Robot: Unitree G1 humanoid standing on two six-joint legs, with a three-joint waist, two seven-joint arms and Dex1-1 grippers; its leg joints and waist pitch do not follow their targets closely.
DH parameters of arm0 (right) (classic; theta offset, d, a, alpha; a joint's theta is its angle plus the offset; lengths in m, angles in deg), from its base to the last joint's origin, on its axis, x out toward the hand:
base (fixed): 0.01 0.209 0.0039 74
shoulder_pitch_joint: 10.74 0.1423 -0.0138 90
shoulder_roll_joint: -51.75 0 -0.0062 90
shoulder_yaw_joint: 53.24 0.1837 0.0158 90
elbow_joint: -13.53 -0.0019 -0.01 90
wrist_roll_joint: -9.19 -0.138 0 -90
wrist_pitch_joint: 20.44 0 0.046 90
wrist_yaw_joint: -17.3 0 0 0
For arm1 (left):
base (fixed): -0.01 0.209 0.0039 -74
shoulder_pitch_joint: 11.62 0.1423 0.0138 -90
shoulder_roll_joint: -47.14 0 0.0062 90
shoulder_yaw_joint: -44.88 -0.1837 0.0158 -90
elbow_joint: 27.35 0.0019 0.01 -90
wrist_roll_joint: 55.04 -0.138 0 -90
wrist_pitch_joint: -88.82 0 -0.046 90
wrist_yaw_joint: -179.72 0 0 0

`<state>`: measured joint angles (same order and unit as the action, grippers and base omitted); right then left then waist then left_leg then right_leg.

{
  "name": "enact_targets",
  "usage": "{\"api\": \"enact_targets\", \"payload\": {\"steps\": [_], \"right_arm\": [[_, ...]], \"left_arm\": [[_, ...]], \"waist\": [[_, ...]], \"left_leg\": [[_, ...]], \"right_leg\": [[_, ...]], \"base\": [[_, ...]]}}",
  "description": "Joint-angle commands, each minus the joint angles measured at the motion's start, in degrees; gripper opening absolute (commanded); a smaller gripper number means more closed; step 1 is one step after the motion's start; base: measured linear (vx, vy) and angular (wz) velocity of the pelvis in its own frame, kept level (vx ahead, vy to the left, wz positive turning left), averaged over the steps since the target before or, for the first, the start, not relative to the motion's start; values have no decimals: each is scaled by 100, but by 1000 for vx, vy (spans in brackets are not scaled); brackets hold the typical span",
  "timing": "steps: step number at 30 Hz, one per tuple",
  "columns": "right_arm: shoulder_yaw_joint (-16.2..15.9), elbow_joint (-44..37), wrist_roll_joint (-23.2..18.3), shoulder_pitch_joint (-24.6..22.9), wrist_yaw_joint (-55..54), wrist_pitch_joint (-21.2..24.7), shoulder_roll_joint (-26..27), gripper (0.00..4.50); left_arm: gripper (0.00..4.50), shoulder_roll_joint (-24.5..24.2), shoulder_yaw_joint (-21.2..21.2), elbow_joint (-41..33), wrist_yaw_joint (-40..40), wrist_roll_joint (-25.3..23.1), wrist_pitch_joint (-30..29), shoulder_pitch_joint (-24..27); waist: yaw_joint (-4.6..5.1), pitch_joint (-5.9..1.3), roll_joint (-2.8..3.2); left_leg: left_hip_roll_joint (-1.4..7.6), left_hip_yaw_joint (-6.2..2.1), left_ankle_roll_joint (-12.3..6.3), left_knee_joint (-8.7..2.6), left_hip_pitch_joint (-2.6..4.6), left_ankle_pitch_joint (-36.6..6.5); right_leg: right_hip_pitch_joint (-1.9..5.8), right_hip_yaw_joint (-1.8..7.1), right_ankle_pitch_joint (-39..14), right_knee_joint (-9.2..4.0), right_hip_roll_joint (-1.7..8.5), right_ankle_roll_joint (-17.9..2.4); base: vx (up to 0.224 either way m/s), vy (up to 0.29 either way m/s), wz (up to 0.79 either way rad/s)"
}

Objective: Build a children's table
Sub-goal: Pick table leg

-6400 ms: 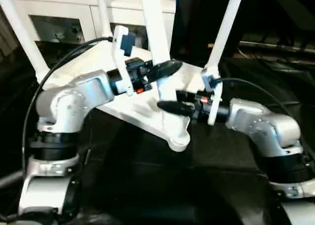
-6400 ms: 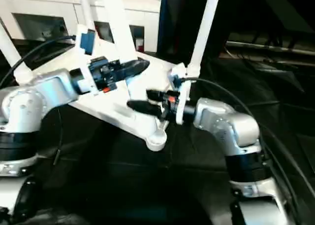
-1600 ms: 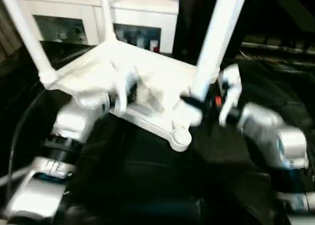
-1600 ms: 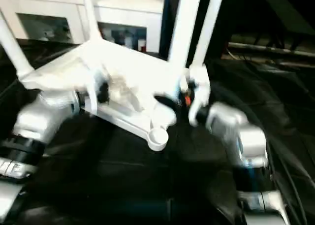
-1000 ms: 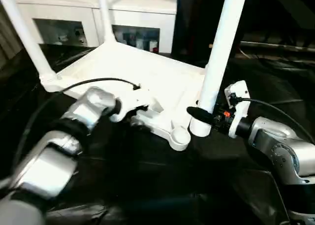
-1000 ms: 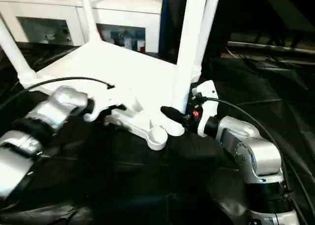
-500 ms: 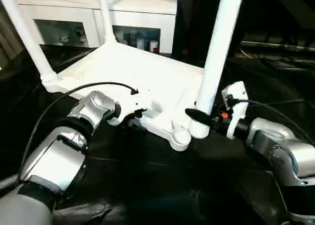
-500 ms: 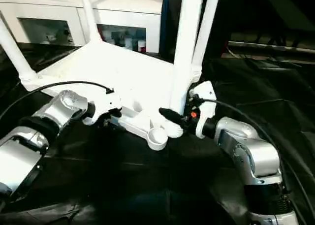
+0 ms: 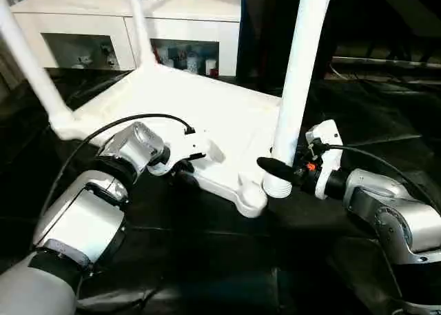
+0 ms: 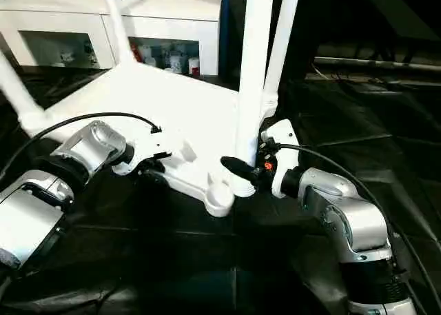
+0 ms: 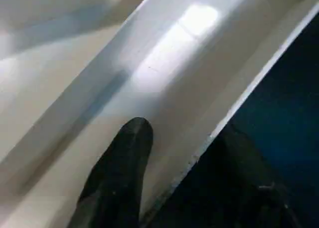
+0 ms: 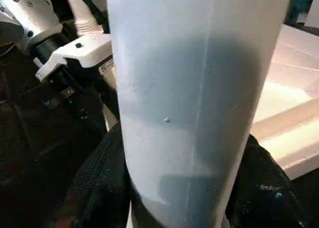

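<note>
white tabletop (image 10: 165, 101) lying upside down on dark floor (image 10: 207, 260), three legs standing up from its corners. right gripper (image 10: 241, 171) gripping the base of a fourth leg (image 10: 253, 74), holding it upright just beside the empty near corner socket (image 10: 219, 194). left gripper (image 10: 148, 165) sitting at the tabletop's near edge. white cabinet (image 10: 158, 15) standing behind.
</note>
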<state>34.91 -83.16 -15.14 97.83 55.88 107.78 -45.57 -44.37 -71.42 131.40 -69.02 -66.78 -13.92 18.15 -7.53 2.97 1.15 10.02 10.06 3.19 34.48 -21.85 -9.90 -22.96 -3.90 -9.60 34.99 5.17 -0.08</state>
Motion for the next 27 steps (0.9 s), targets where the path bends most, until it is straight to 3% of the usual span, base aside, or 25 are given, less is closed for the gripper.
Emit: {"api": "enact_targets", "payload": {"steps": [1, 4, 5, 6, 9, 15, 17, 19, 21, 22, 23, 25, 26, 27], "right_arm": [[3, -31, 36, 22, -19, -102, -7, 191], [-11, 30, 47, 52, -22, -139, 23, 191], [-17, 51, 51, 68, -22, -147, 35, 191], [-24, 91, 58, 98, -24, -157, 56, 191], [-31, 149, 51, 137, -34, -164, 103, 191], [-56, 236, 54, 190, -216, -102, 328, 191], [-53, 242, 50, 184, -295, -77, 401, 191], [-37, 244, 52, 175, -391, -66, 480, 191], [-31, 225, 44, 149, -483, -56, 581, 191], [-31, 225, 44, 149, -483, -56, 581, 191], [-44, 220, 47, 136, -489, -66, 597, 191], [-38, 218, 43, 127, -509, -81, 618, 191], [-26, 214, 36, 116, -524, -92, 638, 191], [-22, 210, 38, 109, -531, -100, 648, 191]], "left_arm": [[171, 59, 222, -162, -114, 296, -781, 267], [160, 150, 545, -569, 45, 642, -1686, 398], [160, 167, 636, -762, 102, 731, -1987, 467], [150, 206, 806, -1020, 291, 864, -2357, 582], [138, 212, 912, -1522, 551, 832, -2650, 878], [98, 317, 1318, -3074, 1341, 837, -3521, 1807], [93, 234, 1232, -3666, 1537, 723, -3563, 2130], [79, 97, 1115, -4170, 1626, 645, -3287, 2431], [72, -374, 717, -4767, 1577, 285, -2316, 2874], [64, -374, 717, -4767, 1577, 285, -2316, 2874], [48, -508, 711, -4998, 1434, 331, -1802, 3075], [42, -557, 775, -5154, 1378, 398, -1563, 3193], [92, -533, 928, -5256, 1324, 552, -1488, 3239], [100, -507, 1055, -5350, 1283, 688, -1419, 3271]], "waist": [[-16, -420, -11], [-16, -411, 7], [-4, -408, -35], [5, -405, -29], [35, -395, -41], [136, -364, -45], [194, -362, -51], [238, -355, -52], [267, -352, -51], [261, -355, -36], [283, -338, -39], [303, -348, -31], [302, -360, -23], [307, -362, -31]], "left_leg": [[278, -114, -22, -410, 111, -1223], [267, -110, -75, -403, 118, -1265], [282, -105, -72, -413, 118, -1277], [270, -106, -97, -407, 102, -1272], [274, -124, -139, -418, 79, -1256], [263, -130, -99, -451, 97, -1502], [285, -160, -56, -495, 63, -1553], [258, -143, -59, -494, 74, -1617], [261, -157, -58, -520, 54, -1640], [268, -188, -38, -539, 41, -1655], [237, -167, -9, -536, 45, -1754], [239, -160, 31, -524, 94, -1811], [239, -142, 28, -516, 121, -1749], [246, -140, 26, -518, 110, -1706]], "right_leg": [[342, 243, -799, -358, 423, -1558], [325, 239, -1057, -399, 422, -1547], [334, 240, -1089, -391, 423, -1546], [334, 231, -1243, -405, 422, -1522], [342, 223, -1423, -422, 425, -1454], [295, 210, -2238, -526, 396, -1096], [307, 210, -2219, -510, 389, -1017], [278, 214, -2291, -539, 361, -944], [270, 234, -2347, -550, 355, -796], [293, 217, -2419, -549, 374, -758], [270, 206, -2739, -592, 360, -603], [230, 221, -2927, -620, 365, -521], [199, 236, -2720, -609, 341, -574], [202, 240, -2572, -587, 337, -626]], "base": [[0, 0, 0], [0, 0, 0], [0, 0, 0], [0, 0, 0], [0, 0, 0], [0, 0, 0], [0, 0, 0], [0, 0, 0], [0, 0, 0], [0, 0, 0], [0, 0, 0], [0, 0, 0], [0, 0, 0], [0, 0, 0]]}}
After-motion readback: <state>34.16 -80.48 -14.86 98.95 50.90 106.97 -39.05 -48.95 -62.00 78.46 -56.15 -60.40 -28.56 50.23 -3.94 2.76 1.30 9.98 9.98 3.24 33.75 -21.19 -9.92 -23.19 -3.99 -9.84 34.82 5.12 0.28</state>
